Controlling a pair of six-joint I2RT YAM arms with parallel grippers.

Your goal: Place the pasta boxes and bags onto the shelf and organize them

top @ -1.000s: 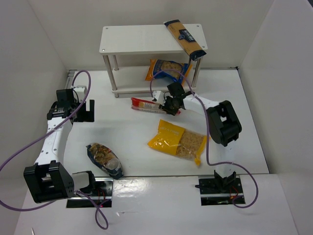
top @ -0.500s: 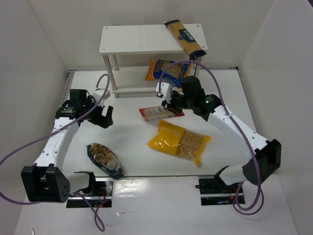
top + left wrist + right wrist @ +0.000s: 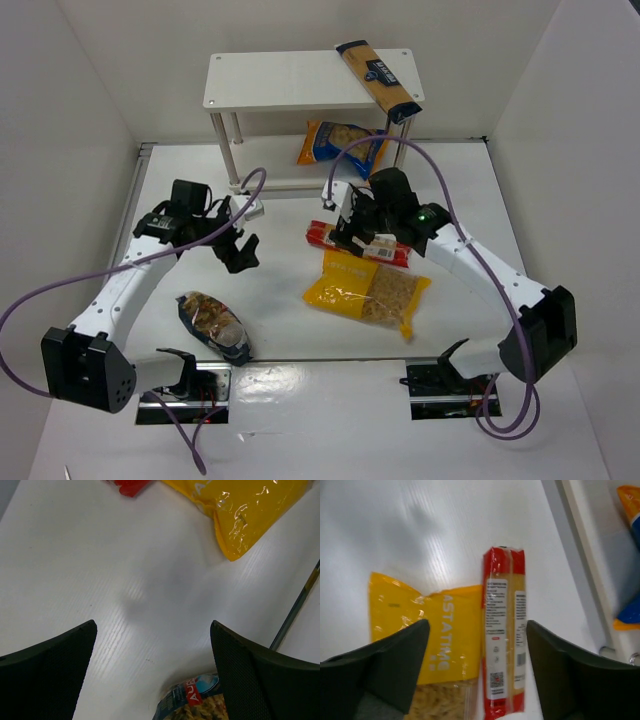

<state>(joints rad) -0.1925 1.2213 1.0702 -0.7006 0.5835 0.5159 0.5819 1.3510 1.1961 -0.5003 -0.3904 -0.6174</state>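
View from above of a white counter (image 3: 280,300) with two robot arms mounted at its near edge; a white two-tier shelf (image 3: 290,80) stands at the middle of the far edge. A tan-and-navy spaghetti pack (image 3: 378,80) lies aslant on the right end of the top board, its tip hanging over the front; a blue-orange bag (image 3: 340,142) sits on the lower board, toward the right.

Near the middle of the counter a long red pack (image 3: 358,243) lies flat, its long side against the far edge of a big yellow windowed bag (image 3: 365,290); whether it overlaps the bag cannot be told. The right gripper (image 3: 352,225) hangs directly above the red pack; in its wrist view the fingers (image 3: 385,670) are spread wide with the pack between them, neither touching it, nothing held.

The left gripper (image 3: 240,257) hovers over bare counter left of centre, jaws wide apart and empty; its fingers (image 3: 50,680) frame white surface and the end of a dark-blue bag. That dark-blue clear bag (image 3: 213,325) lies toward the near-left corner.
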